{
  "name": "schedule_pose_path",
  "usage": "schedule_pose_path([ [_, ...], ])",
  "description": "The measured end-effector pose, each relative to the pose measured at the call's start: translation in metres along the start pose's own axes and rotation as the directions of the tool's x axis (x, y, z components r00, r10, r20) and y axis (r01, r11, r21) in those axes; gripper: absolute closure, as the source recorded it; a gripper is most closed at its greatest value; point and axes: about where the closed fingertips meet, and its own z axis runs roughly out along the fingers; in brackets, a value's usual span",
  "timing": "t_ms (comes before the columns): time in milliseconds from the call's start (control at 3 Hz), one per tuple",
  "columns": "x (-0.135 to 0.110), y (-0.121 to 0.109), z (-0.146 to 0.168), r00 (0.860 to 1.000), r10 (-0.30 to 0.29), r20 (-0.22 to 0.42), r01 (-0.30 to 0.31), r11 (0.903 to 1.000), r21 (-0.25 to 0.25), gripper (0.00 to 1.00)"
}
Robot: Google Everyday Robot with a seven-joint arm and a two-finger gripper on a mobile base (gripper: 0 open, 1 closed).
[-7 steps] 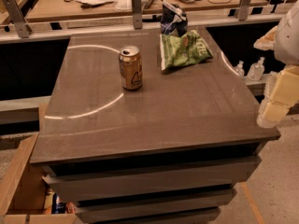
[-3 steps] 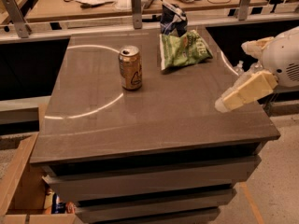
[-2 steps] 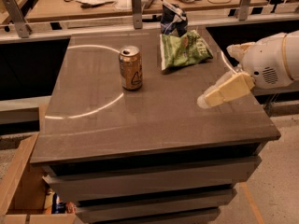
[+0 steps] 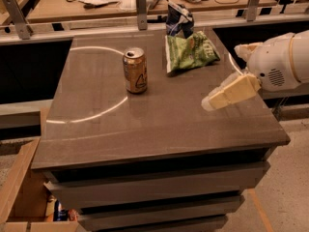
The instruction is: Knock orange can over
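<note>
Jaws over table (image 4: 145,129), one orange can (image 4: 134,71) (upright)

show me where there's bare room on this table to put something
Free: the front strip of the table, nearer than the orange can, and the left side beside it. The middle between can and gripper, which hovers over the right side, is open. Crowded: back right, with the green chip bag and dark blue snack bag.
</note>
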Motion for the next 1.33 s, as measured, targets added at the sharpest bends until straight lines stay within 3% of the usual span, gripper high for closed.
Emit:
schedule_pose_path([
  [667,0.007,0.009,0.039,0.998,0.001,0.07,-0.004,0.9993,0.036,0.0],
  [1333,0.0,0.011,0.094,0.983,-0.003,0.183,0.001,1.0,0.01,0.0],
])
